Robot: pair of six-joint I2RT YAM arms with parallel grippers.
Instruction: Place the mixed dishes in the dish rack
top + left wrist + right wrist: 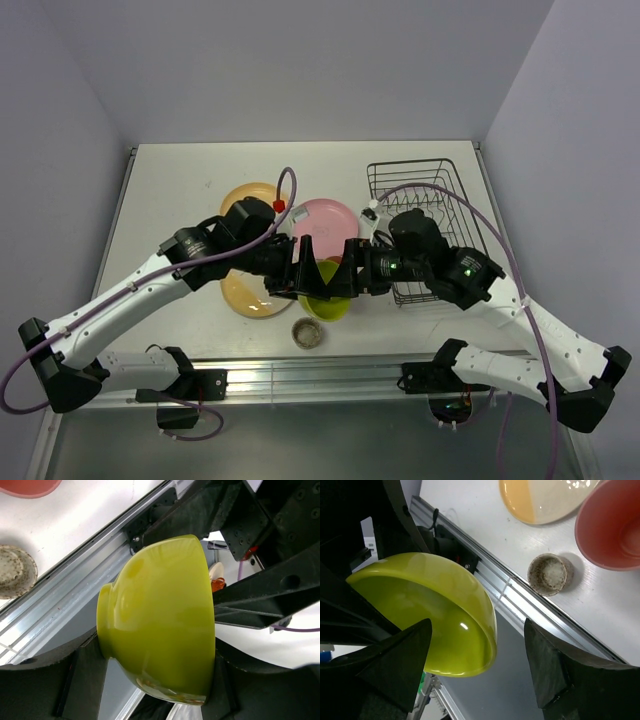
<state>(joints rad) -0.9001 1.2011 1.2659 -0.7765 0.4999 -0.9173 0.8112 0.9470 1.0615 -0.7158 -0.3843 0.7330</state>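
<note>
Tabletop (180,180) in white carries everything, with the dark wire dish rack (425,185) standing at its far right, partly hidden by the right arm (500,300). Both arms reach in towards the middle, where their wrists meet nose to nose. Behind them lie the orange plate (248,195) and, to its right, the pink plate (325,218). The cream-and-yellow plate (245,295) lies nearer, under the left arm (130,290). Between the two wrists hangs the lime-green bowl (325,303), tipped on its side in the air over the near part of the table. The left gripper (150,670) is clamped partway closed across it, one finger on the outer wall near the foot, the other at the rim. The right gripper (477,630) stands wide apart, its fingers (547,670) flanking the bowl without pinching it. The pink cup (612,525) sits upright near the cream-and-yellow plate, and the small speckled grey bowl (308,333) rests just beside the near edge.
</note>
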